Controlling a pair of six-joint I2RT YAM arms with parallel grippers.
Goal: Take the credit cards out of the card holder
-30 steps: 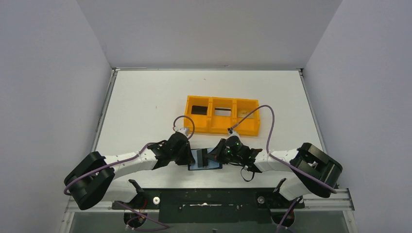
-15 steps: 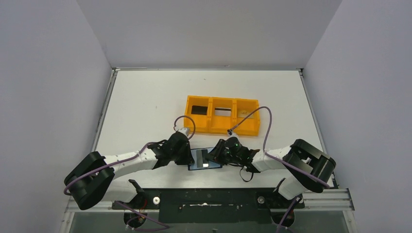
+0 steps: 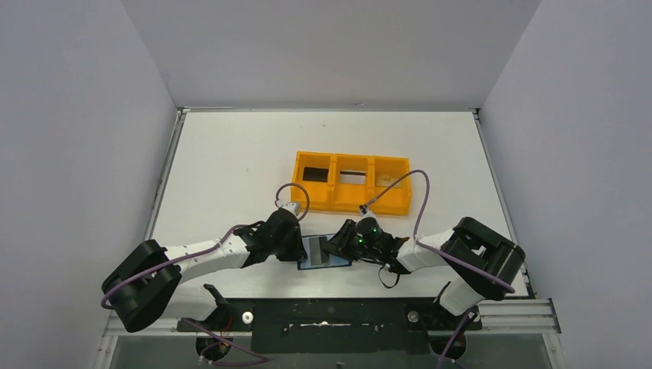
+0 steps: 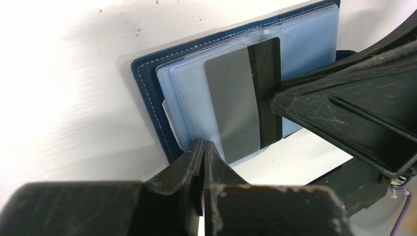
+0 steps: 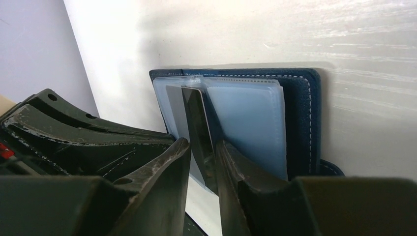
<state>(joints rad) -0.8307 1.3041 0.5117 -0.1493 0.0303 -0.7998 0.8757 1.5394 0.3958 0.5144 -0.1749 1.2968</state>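
The card holder (image 3: 314,260) lies open near the table's front edge, navy outside (image 4: 147,93) with pale blue sleeves. A grey credit card (image 4: 231,103) with a dark stripe sticks partly out of a sleeve. My left gripper (image 3: 298,244) is shut, and its tips (image 4: 203,144) rest on the holder's sleeve edge. My right gripper (image 3: 332,246) reaches in from the other side. Its jaws (image 5: 202,145) stand slightly apart around the card's edge (image 5: 196,118), with a gap on one side. The holder's far half (image 5: 300,123) lies flat.
An orange three-compartment tray (image 3: 351,201) stands just behind the holder. Its left compartment holds a dark card (image 3: 314,174), and pale flat items lie in the other two. Purple cables loop above both wrists. Grey walls enclose the table.
My right gripper has gone from shut to slightly open around the card. The right arm's elbow has shifted a little to the left. The left arm and the holder have stayed put.
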